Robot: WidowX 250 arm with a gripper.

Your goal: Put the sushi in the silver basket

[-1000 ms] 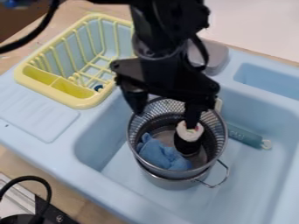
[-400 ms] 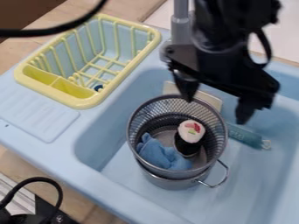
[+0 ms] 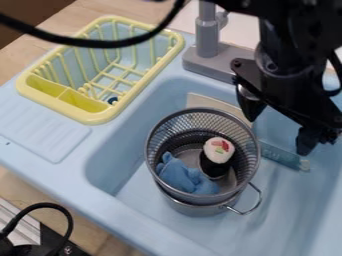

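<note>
My gripper [image 3: 278, 131] hangs over the right part of the sink, to the right of the basket and above it, open with nothing between its fingers. The silver mesh basket [image 3: 161, 127] sits on a metal pot in the sink. Inside it the sushi [image 3: 217, 156], white on top with red and green bits and a black wrap, stands slightly tilted in the right part, beside a blue cloth [image 3: 184, 176].
A yellow dish rack [image 3: 93, 117] stands at the upper left. The grey faucet [image 3: 208, 45] rises behind the basket. A teal-handled utensil [image 3: 279, 155] lies under the gripper, and the pot's wire handle [image 3: 252, 202] sticks out to the right.
The gripper has moved right, off the basket and away from the sushi, uncovering the faucet. Sushi, cloth and basket have kept their places.
</note>
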